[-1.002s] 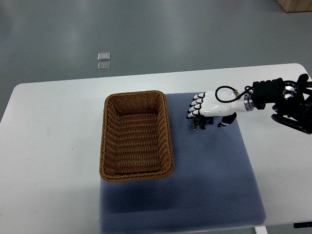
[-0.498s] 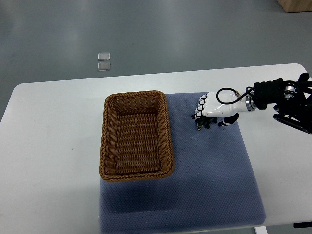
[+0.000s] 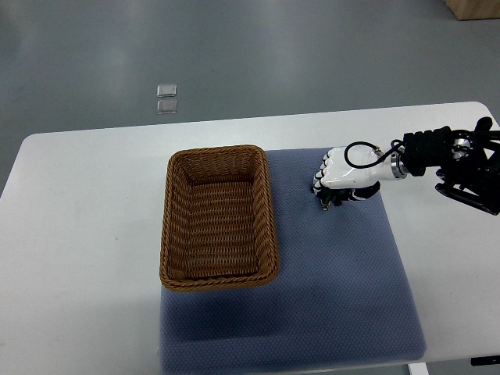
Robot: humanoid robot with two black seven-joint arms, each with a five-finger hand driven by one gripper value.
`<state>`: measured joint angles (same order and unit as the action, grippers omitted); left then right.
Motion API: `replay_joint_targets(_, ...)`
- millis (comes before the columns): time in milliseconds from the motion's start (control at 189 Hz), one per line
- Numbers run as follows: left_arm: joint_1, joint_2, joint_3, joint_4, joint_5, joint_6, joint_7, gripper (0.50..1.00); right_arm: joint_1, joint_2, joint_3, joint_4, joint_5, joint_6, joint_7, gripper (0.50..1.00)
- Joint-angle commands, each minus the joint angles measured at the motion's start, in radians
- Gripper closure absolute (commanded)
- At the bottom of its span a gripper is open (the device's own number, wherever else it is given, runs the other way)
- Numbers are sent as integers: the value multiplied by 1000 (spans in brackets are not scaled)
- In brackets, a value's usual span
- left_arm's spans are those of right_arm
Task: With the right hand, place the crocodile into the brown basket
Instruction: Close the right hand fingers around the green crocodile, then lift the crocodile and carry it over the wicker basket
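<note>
A brown wicker basket (image 3: pixel 219 217) stands on the left part of a blue-grey mat (image 3: pixel 344 273) on the white table. To its right my right hand (image 3: pixel 334 186), white with black fingertips, reaches in from the right edge with its fingers curled down around a small dark crocodile toy (image 3: pixel 330 198). Only small dark parts of the toy show below the palm; the rest is hidden by the hand. The toy looks to be at mat level, a short gap right of the basket's rim. No left arm shows.
The black forearm and cabling (image 3: pixel 461 164) lie over the table's right side. Two small clear squares (image 3: pixel 166 98) lie on the grey floor beyond the table's far edge. A wooden corner (image 3: pixel 476 8) shows at top right.
The right hand's fingers went from spread flat above the toy to curled around it. The hand has shifted slightly right; the basket has not moved.
</note>
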<state>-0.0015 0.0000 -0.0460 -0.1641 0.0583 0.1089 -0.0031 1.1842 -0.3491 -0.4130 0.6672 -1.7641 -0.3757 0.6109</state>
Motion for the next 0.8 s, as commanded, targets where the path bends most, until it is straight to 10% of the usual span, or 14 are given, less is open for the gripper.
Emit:
replay_joint_targets(0, 0, 0, 0, 0, 0, 0, 0, 500, 0, -1, 0, -1, 0, 0, 0, 957)
replay_joint_targets(795, 0, 0, 0, 0, 0, 0, 0, 500, 55, -16, 17, 5, 20, -72, 0, 1000)
